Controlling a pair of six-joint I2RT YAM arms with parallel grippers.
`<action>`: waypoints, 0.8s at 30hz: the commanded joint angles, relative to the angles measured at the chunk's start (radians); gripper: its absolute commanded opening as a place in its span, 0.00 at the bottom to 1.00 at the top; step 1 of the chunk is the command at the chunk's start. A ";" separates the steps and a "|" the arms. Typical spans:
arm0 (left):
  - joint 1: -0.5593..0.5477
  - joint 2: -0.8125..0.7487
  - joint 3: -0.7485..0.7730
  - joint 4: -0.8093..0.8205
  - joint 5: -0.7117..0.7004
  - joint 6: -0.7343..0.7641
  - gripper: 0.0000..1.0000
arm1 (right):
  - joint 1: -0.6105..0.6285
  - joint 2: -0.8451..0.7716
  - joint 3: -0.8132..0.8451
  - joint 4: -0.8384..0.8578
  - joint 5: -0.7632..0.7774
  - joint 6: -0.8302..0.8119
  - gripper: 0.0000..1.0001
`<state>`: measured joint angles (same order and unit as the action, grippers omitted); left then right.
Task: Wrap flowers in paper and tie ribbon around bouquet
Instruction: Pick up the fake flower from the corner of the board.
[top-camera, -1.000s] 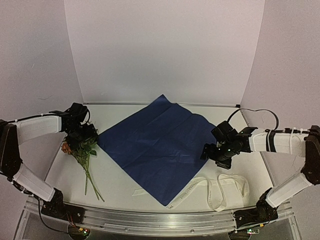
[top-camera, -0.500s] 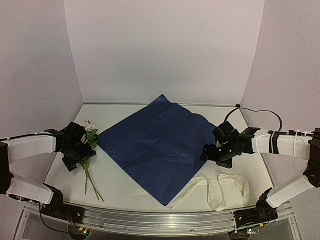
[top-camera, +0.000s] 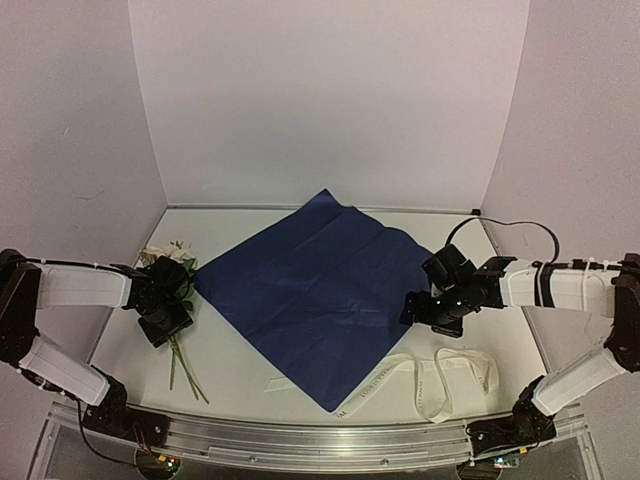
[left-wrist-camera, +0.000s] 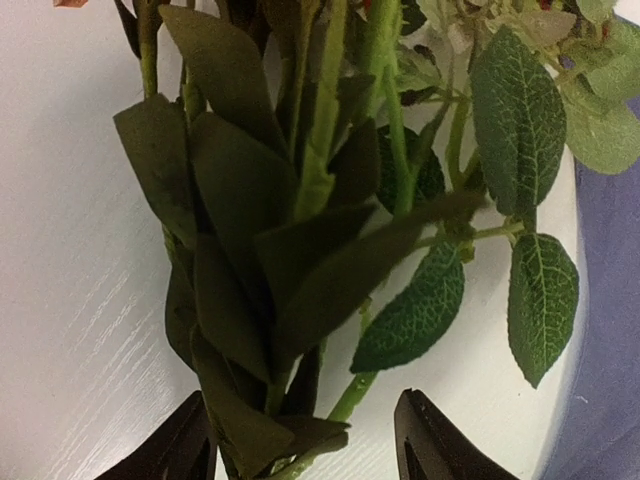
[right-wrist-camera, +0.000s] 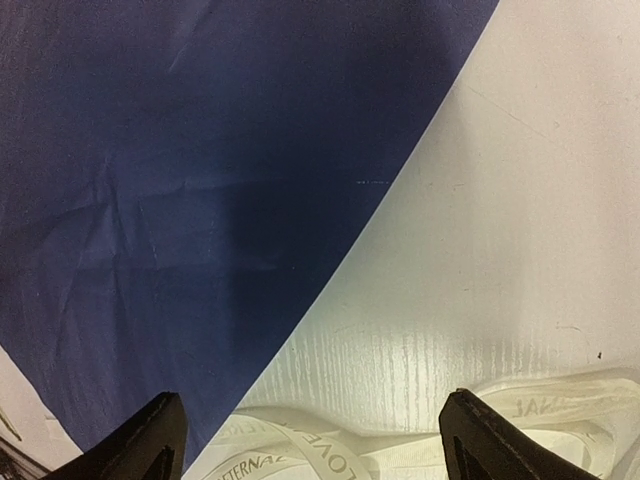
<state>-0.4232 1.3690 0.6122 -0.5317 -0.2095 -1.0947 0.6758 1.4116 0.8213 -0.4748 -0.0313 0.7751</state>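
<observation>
From above, the left pincer (top-camera: 167, 318) hides the middle of the flowers (top-camera: 179, 254). Words on the ribbon (right-wrist-camera: 560, 412) are cut off at the bottom edge.

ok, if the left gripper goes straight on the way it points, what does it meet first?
The flowers: their leafy stems lie inside the open left gripper, so it would push into them at once. Table probably behind, but depth is unclear.
</observation>
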 joint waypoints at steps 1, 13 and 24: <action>-0.003 0.032 -0.019 0.081 -0.053 -0.003 0.49 | 0.010 0.063 0.071 0.050 -0.024 -0.052 0.89; -0.008 -0.105 0.068 -0.016 -0.158 0.108 0.00 | 0.044 0.266 0.232 0.070 -0.075 -0.105 0.71; -0.114 -0.084 0.392 -0.096 -0.125 0.303 0.00 | 0.044 0.271 0.222 0.063 -0.047 -0.088 0.60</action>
<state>-0.4822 1.2505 0.8422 -0.6300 -0.3351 -0.9007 0.7170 1.7058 1.0302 -0.4096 -0.1065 0.6804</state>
